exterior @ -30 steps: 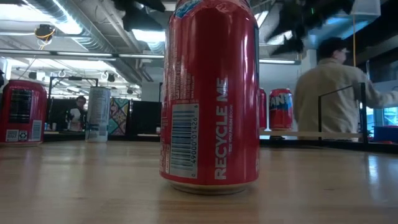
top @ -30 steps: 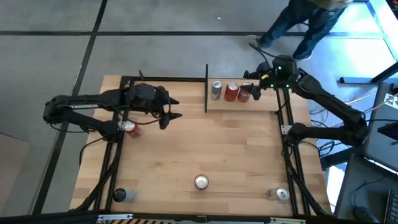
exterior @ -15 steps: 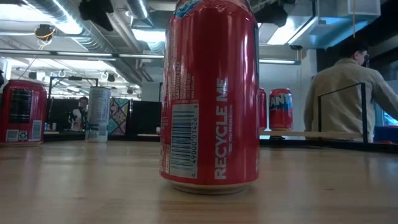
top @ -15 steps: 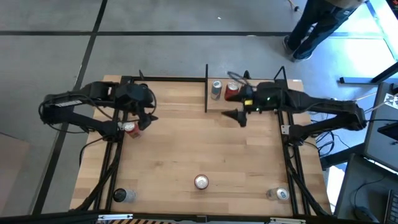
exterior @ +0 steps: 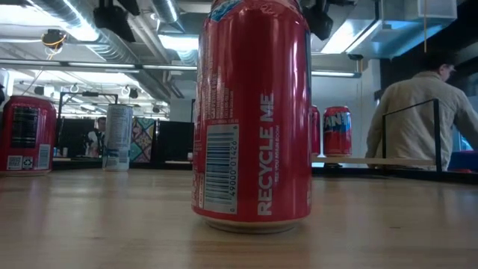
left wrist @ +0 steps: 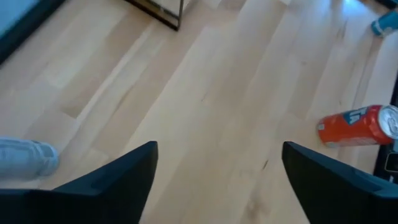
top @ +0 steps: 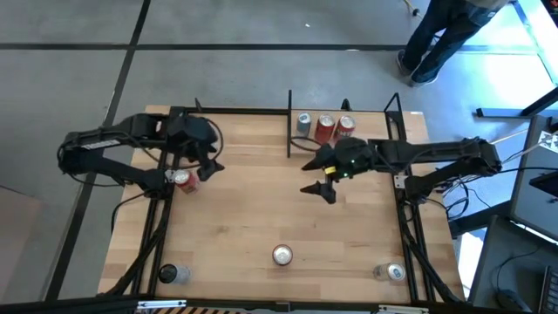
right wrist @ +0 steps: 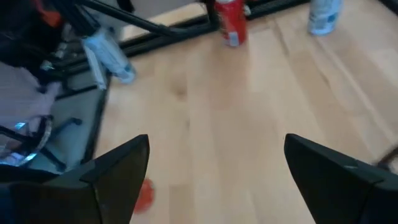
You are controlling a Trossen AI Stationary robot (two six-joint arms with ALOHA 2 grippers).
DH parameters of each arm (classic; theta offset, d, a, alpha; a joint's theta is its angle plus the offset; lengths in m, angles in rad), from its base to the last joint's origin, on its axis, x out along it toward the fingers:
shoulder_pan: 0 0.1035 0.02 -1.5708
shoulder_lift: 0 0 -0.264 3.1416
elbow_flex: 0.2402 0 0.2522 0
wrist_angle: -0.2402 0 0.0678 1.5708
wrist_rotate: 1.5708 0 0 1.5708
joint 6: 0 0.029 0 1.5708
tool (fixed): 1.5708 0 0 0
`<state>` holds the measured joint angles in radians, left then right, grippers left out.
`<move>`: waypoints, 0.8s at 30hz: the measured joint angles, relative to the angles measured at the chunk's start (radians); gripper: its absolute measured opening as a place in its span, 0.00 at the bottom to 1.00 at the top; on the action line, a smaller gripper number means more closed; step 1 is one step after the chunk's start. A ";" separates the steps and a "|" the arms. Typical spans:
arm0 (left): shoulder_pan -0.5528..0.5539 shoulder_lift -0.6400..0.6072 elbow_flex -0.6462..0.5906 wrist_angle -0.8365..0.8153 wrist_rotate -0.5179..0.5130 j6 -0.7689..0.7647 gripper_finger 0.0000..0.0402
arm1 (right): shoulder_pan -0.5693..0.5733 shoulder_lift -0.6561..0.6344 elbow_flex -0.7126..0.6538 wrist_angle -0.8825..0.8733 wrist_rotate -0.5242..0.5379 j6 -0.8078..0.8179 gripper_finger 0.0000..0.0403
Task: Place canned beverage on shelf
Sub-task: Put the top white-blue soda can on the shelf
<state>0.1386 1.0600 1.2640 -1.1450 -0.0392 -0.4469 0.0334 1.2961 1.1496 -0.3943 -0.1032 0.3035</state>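
Observation:
The shelf [top: 370, 144] stands at the table's far edge, right of centre. It holds a silver can [top: 302, 123] and two red cans [top: 325, 128] [top: 345, 126], all upright. My right gripper [top: 316, 179] is open and empty over the table, just in front of the shelf. My left gripper [top: 209, 172] is open and empty at the far left, beside a red can [top: 181, 180] on the table. A red can [top: 282, 255] stands upright near the front edge and fills the low view [exterior: 254, 112].
A dark can [top: 167, 274] stands at the front left corner and a silver can [top: 394, 272] at the front right. The low view shows a slim silver can [exterior: 118, 138] far left. A person [exterior: 426, 112] stands beyond the table's far right. Bare tabletop [top: 261, 209] lies in the middle.
My right gripper has drawn back from the red cans at the shelf's right end, moving toward the table's left and near edges, out over the tabletop. My left gripper has moved back toward the left edge and turned toward the near side. The person has walked to the right.

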 joint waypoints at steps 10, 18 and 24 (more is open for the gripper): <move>0.027 0.080 -0.001 0.005 0.092 -0.070 0.98 | 0.000 -0.001 0.131 -0.155 0.067 -0.021 0.89; 0.051 0.097 0.001 0.098 0.012 -0.065 0.98 | 0.000 0.000 0.159 -0.271 0.068 0.006 0.89; 0.173 0.095 0.085 -0.036 -0.017 -0.039 0.98 | -0.001 0.011 0.158 -0.272 0.069 0.011 0.89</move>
<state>0.3111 1.1545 1.3489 -1.1808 -0.0558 -0.4862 0.0322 1.3068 1.3071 -0.6667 -0.0341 0.3146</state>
